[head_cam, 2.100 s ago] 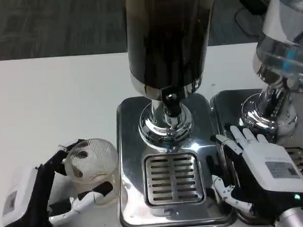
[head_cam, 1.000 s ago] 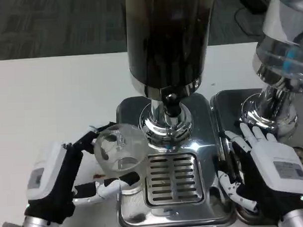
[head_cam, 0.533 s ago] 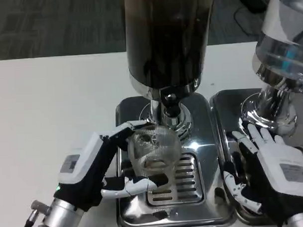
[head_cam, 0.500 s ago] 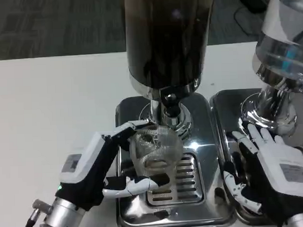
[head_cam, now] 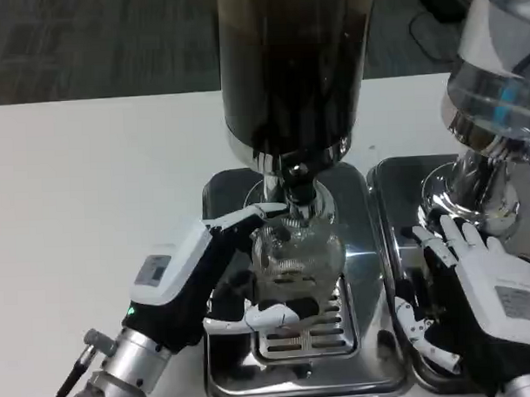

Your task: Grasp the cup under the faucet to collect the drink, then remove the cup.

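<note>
— where's the cup (head_cam: 297, 254) right now?

— in my left hand (head_cam: 194, 275), fingers wrapped round its clear side. it sits directly under the faucet (head_cam: 296, 176) of the dark drink dispenser (head_cam: 291, 67), above the slotted drip grate (head_cam: 309, 328).

— and your right hand (head_cam: 477, 300)?

— holding nothing, fingers spread apart. it lies to the right of that dispenser's steel base (head_cam: 221, 200), on the near edge of the second dispenser (head_cam: 496, 86) tray.

— is the cup upright?

— roughly, mouth toward the faucet; i can't tell whether it touches the grate.
</note>
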